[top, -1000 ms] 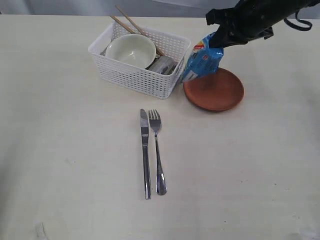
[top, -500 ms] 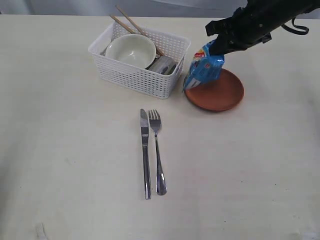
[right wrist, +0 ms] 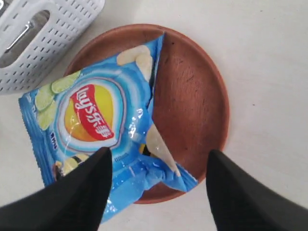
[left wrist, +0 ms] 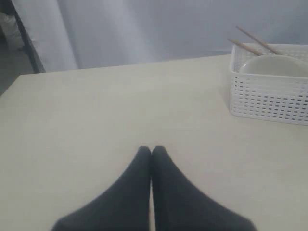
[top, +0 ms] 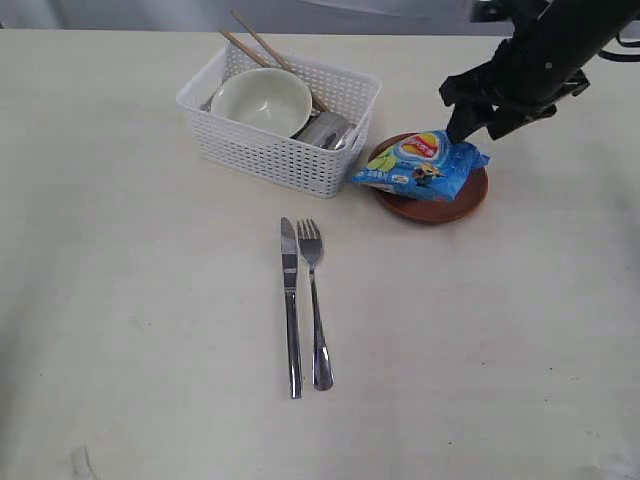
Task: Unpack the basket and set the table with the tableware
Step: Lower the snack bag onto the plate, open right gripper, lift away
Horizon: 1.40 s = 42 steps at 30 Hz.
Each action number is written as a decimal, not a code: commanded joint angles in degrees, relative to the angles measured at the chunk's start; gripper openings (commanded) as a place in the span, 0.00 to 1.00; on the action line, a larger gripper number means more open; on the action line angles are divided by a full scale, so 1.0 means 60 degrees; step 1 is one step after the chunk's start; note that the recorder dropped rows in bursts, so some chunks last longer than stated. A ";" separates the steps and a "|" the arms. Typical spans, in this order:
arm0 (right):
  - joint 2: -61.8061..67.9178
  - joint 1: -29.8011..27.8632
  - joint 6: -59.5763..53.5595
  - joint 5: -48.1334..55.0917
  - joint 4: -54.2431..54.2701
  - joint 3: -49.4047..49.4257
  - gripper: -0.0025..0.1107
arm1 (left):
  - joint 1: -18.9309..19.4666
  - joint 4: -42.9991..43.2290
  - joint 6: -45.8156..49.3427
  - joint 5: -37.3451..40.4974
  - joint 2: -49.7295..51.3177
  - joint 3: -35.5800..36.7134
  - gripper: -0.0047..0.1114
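Right gripper (top: 476, 126): part open, nothing held, above bag (top: 420, 165) lying on plate (top: 445, 208), upper right of frame. Left gripper (left wrist: 151, 152): closed, empty. Basket (top: 270, 160), upper centre: bowl (top: 262, 100) judged next to be unpacked. A straight upward withdrawal is advised, so the bag is not snagged.

Blue chip bag (top: 420, 165) lying flat, label up; grey curtain (left wrist: 144, 29) behind

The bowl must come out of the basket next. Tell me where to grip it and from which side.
Grip the bowl by its rim, coming down from above: it sits mouth up in the basket, whose walls block its sides. Probably take the rim arc away from the chopsticks and the steel cup.
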 commanded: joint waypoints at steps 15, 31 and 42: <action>-0.0133 0.1139 -0.0760 -0.0153 0.0482 -0.0005 0.17 | 0.0022 0.0047 0.0000 -0.0070 -0.0026 0.0020 0.04; 0.0685 0.1273 0.1085 0.0394 -0.2199 -0.0005 0.02 | 0.0022 0.0047 0.0000 -0.0070 -0.0026 0.0020 0.04; -0.0058 0.1273 0.1103 0.0049 -0.2114 -0.0064 0.03 | 0.0022 0.0047 0.0000 -0.0070 -0.0026 0.0020 0.04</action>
